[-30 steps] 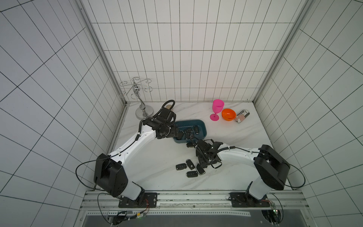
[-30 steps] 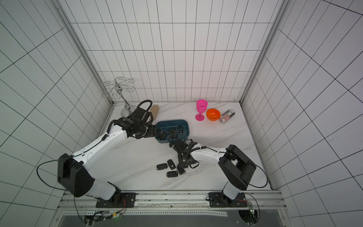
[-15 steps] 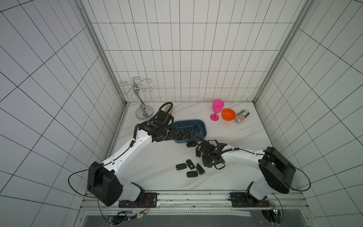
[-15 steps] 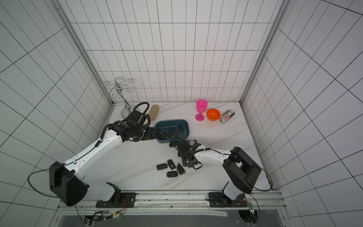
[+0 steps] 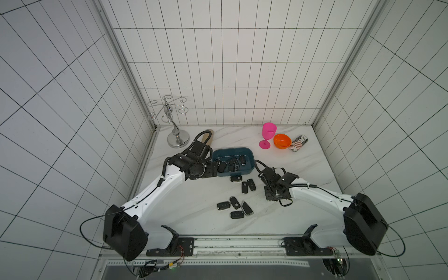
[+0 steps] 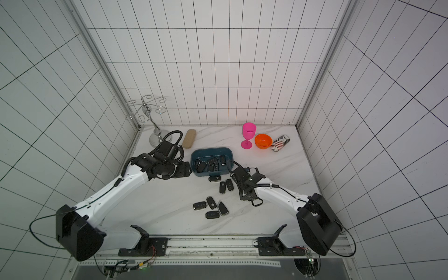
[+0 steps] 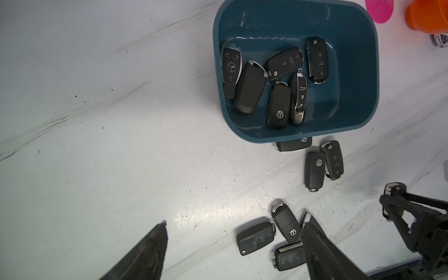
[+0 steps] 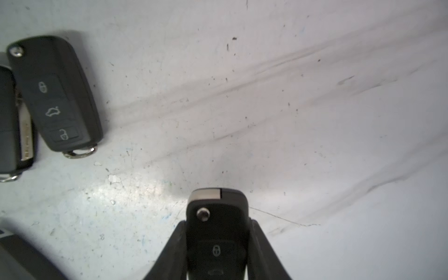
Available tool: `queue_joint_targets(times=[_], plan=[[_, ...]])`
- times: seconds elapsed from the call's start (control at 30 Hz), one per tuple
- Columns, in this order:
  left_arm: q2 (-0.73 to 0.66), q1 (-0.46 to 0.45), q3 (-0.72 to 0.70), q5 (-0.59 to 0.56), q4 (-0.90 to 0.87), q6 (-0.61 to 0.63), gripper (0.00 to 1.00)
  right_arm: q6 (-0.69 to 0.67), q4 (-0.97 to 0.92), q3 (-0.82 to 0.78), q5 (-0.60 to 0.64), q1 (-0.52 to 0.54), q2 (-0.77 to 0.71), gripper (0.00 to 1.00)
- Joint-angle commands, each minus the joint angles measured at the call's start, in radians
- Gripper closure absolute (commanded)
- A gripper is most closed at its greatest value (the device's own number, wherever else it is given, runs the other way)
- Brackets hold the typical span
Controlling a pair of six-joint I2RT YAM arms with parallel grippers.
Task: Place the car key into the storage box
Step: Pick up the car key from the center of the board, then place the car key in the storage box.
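Grip: right gripper (image 8: 217, 221) clamps the car key (image 8: 217, 244) across its flanks, buttons up and silver end forward. That side hold leaves the nose free for a drop.
Key: outside the storage box (image 7: 356, 72), low beside two loose keys (image 5: 244, 187). I can't tell whether it is off the surface.
Left gripper (image 7: 234, 223): spread wide and empty, parked by the box's side, out of the carry path, I'd say.
Box: six keys inside, with bare floor at one end.
Surface: white marble-look table (image 5: 194, 194), scuffed and speckled, with more keys scattered nearer the base.
Room: white tiled walls (image 5: 218, 72) on three sides.
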Motion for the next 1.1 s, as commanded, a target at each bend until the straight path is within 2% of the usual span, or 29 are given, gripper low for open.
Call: queue_joint_targets(times=[0.0,0.2,0.33,0.47,0.57,0.73,0.8,0.93,1.07], plan=[[-0.034,-0.004,-0.036,-0.011,0.006,0.002,0.16,-0.063,-0.096,0.184,0.042,-0.005,0.018,0.82],[-0.153,-0.062,-0.198,-0.042,0.126,-0.061,0.16,-0.177,-0.157,0.537,-0.023,-0.004,0.206,0.82],[-0.199,-0.179,-0.276,-0.124,0.171,-0.089,0.18,-0.249,-0.204,0.767,-0.067,-0.005,0.383,0.81],[-0.212,-0.315,-0.356,-0.183,0.23,-0.103,0.19,-0.283,-0.213,0.927,-0.107,-0.01,0.531,0.8],[-0.196,-0.382,-0.405,-0.193,0.261,-0.12,0.21,-0.296,-0.21,1.006,-0.155,-0.02,0.61,0.8],[-0.141,-0.442,-0.465,-0.209,0.33,-0.097,0.24,-0.323,-0.204,1.102,-0.189,-0.03,0.699,0.8],[-0.105,-0.454,-0.457,-0.203,0.336,-0.069,0.24,-0.324,-0.215,1.139,-0.204,-0.039,0.731,0.8],[-0.036,-0.54,-0.41,-0.262,0.332,0.047,0.26,-0.326,-0.22,1.174,-0.247,-0.067,0.781,0.8],[0.019,-0.567,-0.331,-0.275,0.279,0.113,0.25,-0.323,-0.216,1.173,-0.276,-0.084,0.81,0.8]])
